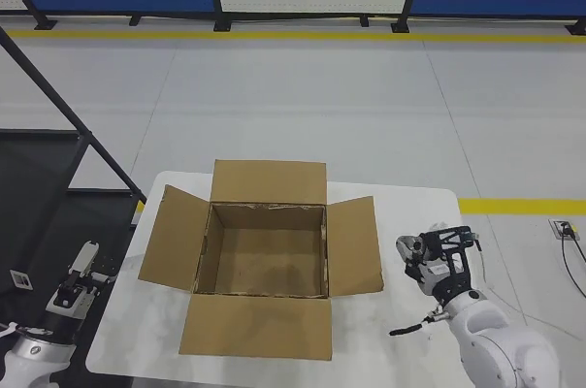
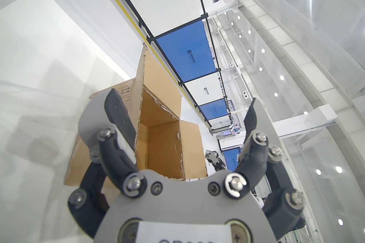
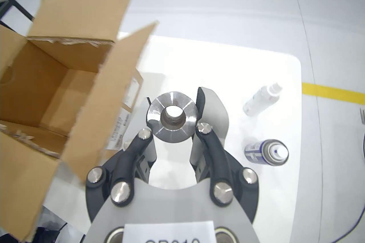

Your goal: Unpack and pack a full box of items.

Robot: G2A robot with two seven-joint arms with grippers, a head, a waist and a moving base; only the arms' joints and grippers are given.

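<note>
An open cardboard box [image 1: 269, 257] stands in the middle of the white table [image 1: 409, 209], all flaps folded out and its bare floor showing. My right gripper [image 1: 434, 254] hovers over the table to the right of the box [image 3: 54, 90]. In the right wrist view the right gripper [image 3: 172, 113] is shut on a shiny metal ring [image 3: 172, 120] with a round hole. My left gripper [image 1: 80, 272] hangs off the table's left edge. In the left wrist view it [image 2: 185, 116] is open with nothing between its fingers, pointing toward the box [image 2: 162, 141].
A white spray bottle [image 3: 262, 100] stands on the table near its right edge. A blue and white spray can [image 3: 266, 153] stands close to it. A black frame [image 1: 70, 126] rises at the left of the table.
</note>
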